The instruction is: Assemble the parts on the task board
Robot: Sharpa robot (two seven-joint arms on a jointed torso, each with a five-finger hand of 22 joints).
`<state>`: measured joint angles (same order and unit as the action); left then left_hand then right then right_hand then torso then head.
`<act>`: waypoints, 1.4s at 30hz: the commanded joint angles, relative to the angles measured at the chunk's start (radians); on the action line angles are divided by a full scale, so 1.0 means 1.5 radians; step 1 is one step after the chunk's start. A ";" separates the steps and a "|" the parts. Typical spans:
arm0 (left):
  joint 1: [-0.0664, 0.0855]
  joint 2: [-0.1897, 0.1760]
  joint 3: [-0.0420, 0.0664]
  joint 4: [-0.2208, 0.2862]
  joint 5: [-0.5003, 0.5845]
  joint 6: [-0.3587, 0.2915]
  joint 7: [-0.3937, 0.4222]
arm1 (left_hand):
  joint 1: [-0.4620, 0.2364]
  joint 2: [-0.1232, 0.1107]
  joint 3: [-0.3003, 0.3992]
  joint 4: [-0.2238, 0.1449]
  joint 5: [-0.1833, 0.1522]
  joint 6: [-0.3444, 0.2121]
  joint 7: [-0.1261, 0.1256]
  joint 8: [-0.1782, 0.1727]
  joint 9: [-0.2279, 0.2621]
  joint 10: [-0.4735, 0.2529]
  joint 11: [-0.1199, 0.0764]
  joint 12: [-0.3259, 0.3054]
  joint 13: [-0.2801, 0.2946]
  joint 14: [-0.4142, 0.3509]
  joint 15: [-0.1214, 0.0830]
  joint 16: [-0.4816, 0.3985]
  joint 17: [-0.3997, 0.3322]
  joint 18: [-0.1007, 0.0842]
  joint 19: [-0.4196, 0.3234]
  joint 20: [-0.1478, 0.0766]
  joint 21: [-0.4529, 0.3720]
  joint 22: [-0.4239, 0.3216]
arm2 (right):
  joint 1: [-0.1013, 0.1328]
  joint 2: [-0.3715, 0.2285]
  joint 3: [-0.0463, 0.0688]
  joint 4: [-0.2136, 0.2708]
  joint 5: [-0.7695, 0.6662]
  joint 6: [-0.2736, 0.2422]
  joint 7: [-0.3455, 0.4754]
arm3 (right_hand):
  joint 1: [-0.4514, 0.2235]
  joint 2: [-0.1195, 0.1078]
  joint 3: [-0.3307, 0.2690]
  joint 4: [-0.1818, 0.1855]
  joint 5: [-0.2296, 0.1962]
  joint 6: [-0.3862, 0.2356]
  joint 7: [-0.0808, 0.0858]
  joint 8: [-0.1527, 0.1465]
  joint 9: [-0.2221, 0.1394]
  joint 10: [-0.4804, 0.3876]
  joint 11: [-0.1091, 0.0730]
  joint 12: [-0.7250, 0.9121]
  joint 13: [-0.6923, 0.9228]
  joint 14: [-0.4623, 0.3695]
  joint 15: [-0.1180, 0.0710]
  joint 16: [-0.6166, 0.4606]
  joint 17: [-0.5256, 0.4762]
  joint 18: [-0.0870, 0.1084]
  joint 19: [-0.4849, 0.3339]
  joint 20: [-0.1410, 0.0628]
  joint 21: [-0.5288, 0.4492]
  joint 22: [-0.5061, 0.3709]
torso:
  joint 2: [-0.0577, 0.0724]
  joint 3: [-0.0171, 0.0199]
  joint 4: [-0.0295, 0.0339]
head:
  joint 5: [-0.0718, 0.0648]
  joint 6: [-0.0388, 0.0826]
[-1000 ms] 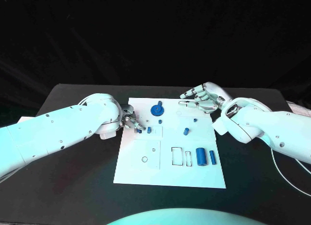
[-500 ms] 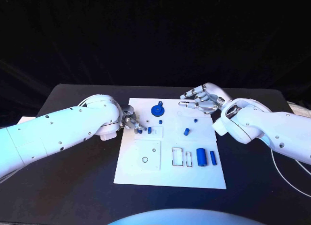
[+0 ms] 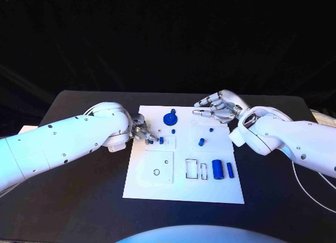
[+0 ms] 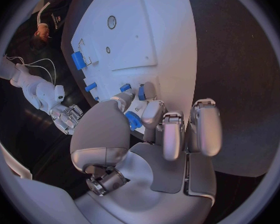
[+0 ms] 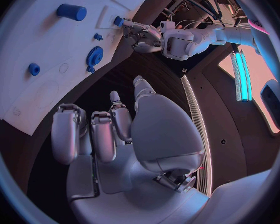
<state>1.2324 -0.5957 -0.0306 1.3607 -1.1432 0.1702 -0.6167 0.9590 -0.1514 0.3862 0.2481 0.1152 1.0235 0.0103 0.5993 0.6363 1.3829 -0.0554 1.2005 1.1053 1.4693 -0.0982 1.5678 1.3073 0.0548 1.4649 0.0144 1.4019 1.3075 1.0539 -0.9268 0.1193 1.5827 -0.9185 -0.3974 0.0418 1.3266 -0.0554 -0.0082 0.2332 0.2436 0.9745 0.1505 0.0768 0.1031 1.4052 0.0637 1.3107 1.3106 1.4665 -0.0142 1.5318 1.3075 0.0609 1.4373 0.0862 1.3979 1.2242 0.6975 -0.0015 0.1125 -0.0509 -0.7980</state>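
The white task board (image 3: 184, 188) lies mid-table. My left hand (image 3: 141, 132) is at its left edge and has its thumb and finger at a small blue peg on the board. A second blue peg stands close by its fingertips. A blue gear (image 3: 169, 119) sits near the board's far edge, and another blue peg (image 3: 201, 141) stands at mid-board. Blue cylinders (image 3: 217, 169) lie at the near right. My right hand (image 3: 217, 108) hovers at the board's far right corner, fingers loosely bent and holding nothing.
Outlined slots (image 3: 191, 168) and small round holes (image 3: 156, 172) mark the board's near half. Black table (image 3: 80, 202) surrounds the board. A white cable (image 3: 306, 190) trails on the table at the right, under my right arm.
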 commanded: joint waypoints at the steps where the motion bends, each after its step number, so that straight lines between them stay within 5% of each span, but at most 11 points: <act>1: 0.001 0.000 0.000 0.004 0.003 0.007 -0.006 | 0.005 0.007 -0.004 0.000 0.003 0.006 -0.001 0.004 0.000 0.005 0.000 0.002 0.001 0.068 -0.005 0.002 0.176 -0.005 0.019 -0.005 0.004 0.063 | -0.001 0.001 0.000 0.000 -0.001 0.010 0.005 | -0.001 0.006 -0.004 -0.001 0.003 0.004 -0.002 0.001 0.001 -0.002 -0.001 -0.003 0.044 0.059 -0.001 -0.003 0.135 0.006 -0.002 0.000 -0.002 -0.001 | 0.000 -0.0003 0.0005 | -0.001 0.000; 29: 0.014 -0.011 0.008 0.018 -0.007 0.014 -0.008 | 0.014 0.010 -0.011 -0.001 0.004 0.006 -0.001 0.003 0.000 0.006 0.000 0.001 0.001 0.068 -0.005 0.002 0.176 -0.005 0.019 -0.005 0.004 0.064 | -0.002 0.002 0.000 -0.002 -0.001 0.012 0.004 | -0.002 0.007 -0.006 -0.001 0.004 0.004 -0.002 0.001 0.001 -0.002 -0.001 -0.002 0.044 0.059 -0.001 -0.003 0.135 0.006 -0.002 0.000 -0.002 0.000 | 0.000 -0.0001 0.0009 | -0.004 0.001; 35: 0.014 -0.027 0.026 0.036 0.009 -0.013 0.007 | 0.013 0.009 -0.022 0.004 0.003 0.006 -0.001 0.002 0.000 0.004 0.000 -0.002 -0.002 0.068 -0.005 0.002 0.176 -0.004 0.018 -0.006 0.000 0.061 | -0.004 0.003 0.000 -0.004 -0.001 0.013 0.005 | -0.002 0.007 -0.006 -0.001 0.004 0.004 -0.002 0.001 0.001 -0.002 -0.001 -0.002 0.044 0.059 -0.001 -0.003 0.135 0.006 -0.002 0.000 -0.002 0.000 | 0.001 -0.0014 0.0000 | -0.007 0.002; 40: 0.018 -0.040 0.038 0.043 0.090 -0.090 0.069 | 0.023 0.009 -0.050 0.017 0.005 -0.019 0.009 -0.010 -0.004 -0.035 0.008 -0.060 -0.066 0.068 0.000 0.002 0.176 0.007 -0.005 -0.002 -0.046 0.018 | -0.006 0.003 0.000 -0.005 -0.001 0.013 0.005 | -0.002 0.007 -0.006 -0.001 0.004 0.004 -0.002 0.001 0.001 -0.002 -0.001 -0.002 0.044 0.059 -0.001 -0.003 0.135 0.006 -0.002 0.000 -0.002 0.000 | 0.000 0.0005 0.0010 | -0.009 0.002; 42: 0.021 -0.045 0.040 0.041 0.144 -0.136 0.112 | 0.027 0.007 -0.073 0.026 0.005 -0.045 0.020 -0.023 -0.009 -0.092 0.018 -0.141 -0.153 0.064 0.006 -0.005 0.166 0.021 -0.035 0.003 -0.106 -0.037 | -0.006 0.004 0.000 -0.005 -0.001 0.013 0.005 | -0.002 0.007 -0.006 -0.001 0.004 0.004 -0.002 0.001 0.001 -0.002 -0.001 -0.002 0.044 0.059 -0.001 -0.003 0.135 0.006 -0.002 0.000 -0.002 0.000 | -0.001 0.0004 0.0009 | -0.008 0.004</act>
<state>1.2614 -0.6631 0.0281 1.4207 -1.0643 0.0913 -0.5652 0.9937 -0.1384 0.2836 0.2837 0.1193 0.9627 0.0375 0.5691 0.6244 1.2578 -0.0313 1.0105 0.8978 1.4664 -0.0931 1.5594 1.3079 0.0777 1.4185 0.0179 1.2577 1.2602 1.0456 -0.9227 0.1190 1.5749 -0.9176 -0.3924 0.0413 1.3266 -0.0554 -0.0108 0.2304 0.2436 0.9746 0.1505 0.0768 0.1037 1.4052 0.0637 1.3107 1.3104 1.4665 -0.0142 1.5318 1.3073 0.0609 1.4374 0.0862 1.3980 1.2243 0.6975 -0.0019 0.1134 -0.0631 -0.7948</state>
